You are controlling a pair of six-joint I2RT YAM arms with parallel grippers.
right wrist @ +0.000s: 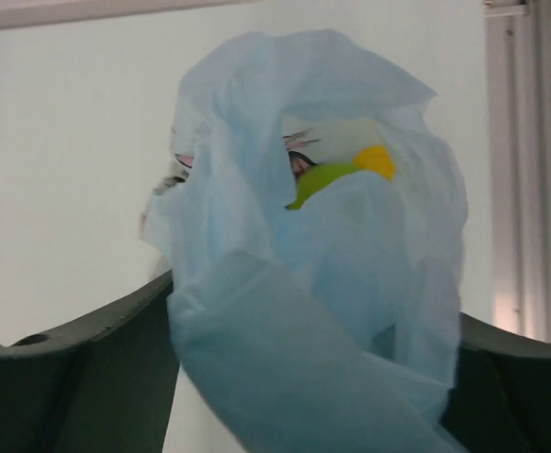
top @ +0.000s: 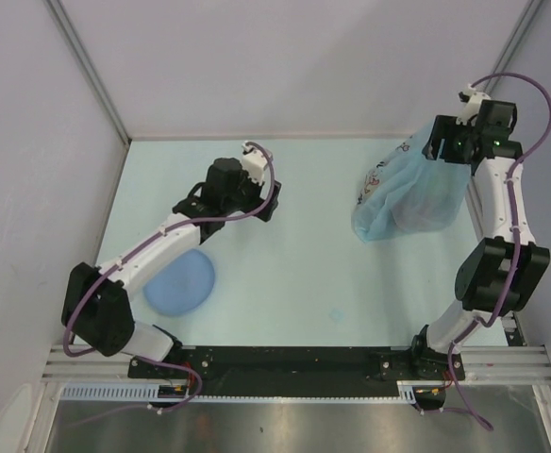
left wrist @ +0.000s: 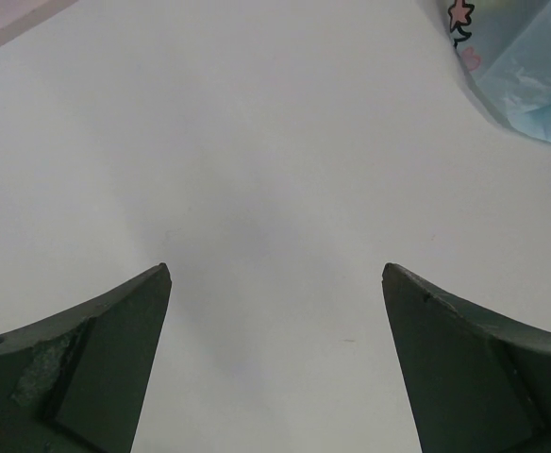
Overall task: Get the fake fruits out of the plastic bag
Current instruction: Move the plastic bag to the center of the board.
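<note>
Nearest the bases, a light-blue plate (top: 179, 283) sits on the pale table (top: 323, 264), left side. The left gripper (left wrist: 275, 274) hovers over bare tabletop, fingers spread wide. Far right, the right gripper (top: 442, 149) closes on the plastic bag (top: 408, 193), with green and yellow fake fruits (right wrist: 327, 179) peeking inside. Plain grey walls (top: 304, 66) stand behind.

The top camera looked down from above and behind the arm bases over the whole table (top: 313, 274), the left wrist camera faced the tabletop closely, sharing the plastic bag (left wrist: 516, 85) with the right wrist camera, which sat nearly against it.
</note>
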